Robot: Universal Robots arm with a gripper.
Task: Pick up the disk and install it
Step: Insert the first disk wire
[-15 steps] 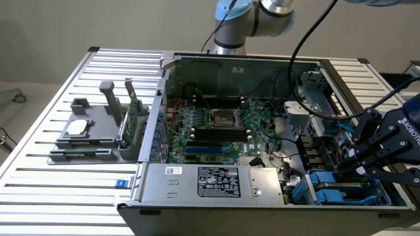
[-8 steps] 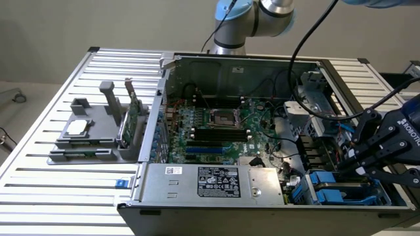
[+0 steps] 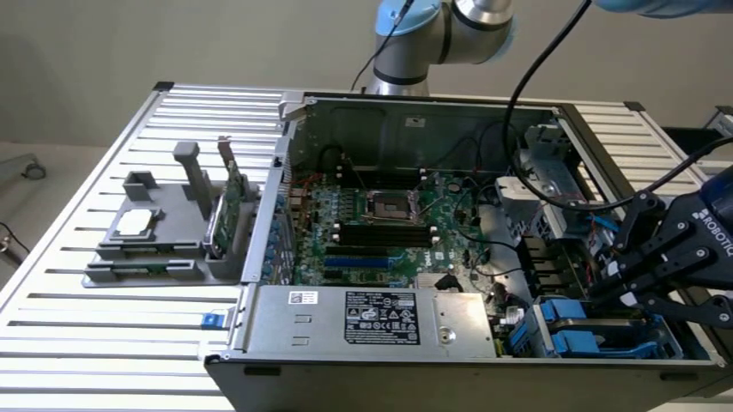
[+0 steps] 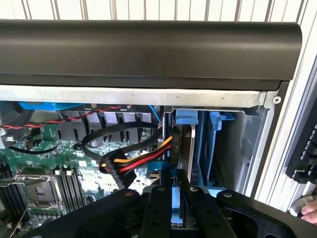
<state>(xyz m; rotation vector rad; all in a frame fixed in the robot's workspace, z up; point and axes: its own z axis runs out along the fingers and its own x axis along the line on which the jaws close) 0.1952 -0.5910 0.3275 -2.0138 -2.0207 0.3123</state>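
Down in the computer case's (image 3: 458,215) drive bay, at the exterior view's right, the gripper (image 3: 619,287) stands narrowed on the disk's (image 4: 178,198) blue carrier edge, the disk upright in its slot. From the wrist, coloured cables (image 4: 141,158) cross just beside it. Farther out, a grey holder (image 3: 160,236) rests on the slatted table (image 3: 81,343).

Blue-framed disk (image 4: 184,148) on edge in the case's drive bay (image 4: 233,144)
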